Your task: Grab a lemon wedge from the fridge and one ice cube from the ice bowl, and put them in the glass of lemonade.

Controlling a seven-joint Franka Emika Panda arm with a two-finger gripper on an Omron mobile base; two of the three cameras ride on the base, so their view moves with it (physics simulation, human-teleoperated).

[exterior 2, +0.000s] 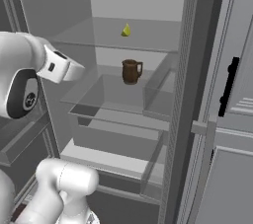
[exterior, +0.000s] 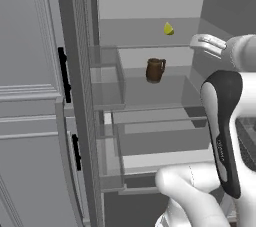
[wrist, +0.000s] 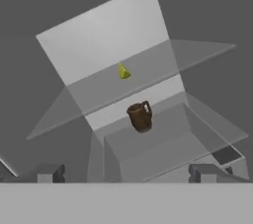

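The fridge [exterior: 150, 1] stands open, its door [exterior 2: 197, 70] swung aside. A small yellow lemon wedge [exterior: 168, 29] [exterior 2: 126, 30] [wrist: 123, 72] lies on the upper glass shelf near the back wall. My gripper [wrist: 128, 173] is open and empty, its two dark fingertips [wrist: 49, 172] wide apart. It hovers outside the fridge front, well short of the wedge and a little above the upper shelf's height. My white hand [exterior: 207, 45] [exterior 2: 62, 67] points into the compartment. The ice bowl, the ice cube and the glass of lemonade are out of view.
A brown handled mug [exterior: 155, 69] [exterior 2: 131, 71] [wrist: 140, 116] stands on the shelf below the wedge. Glass shelves and a clear drawer [exterior 2: 118, 134] sit lower down. Light grey panelled cabinets [exterior: 25, 96] flank the fridge.
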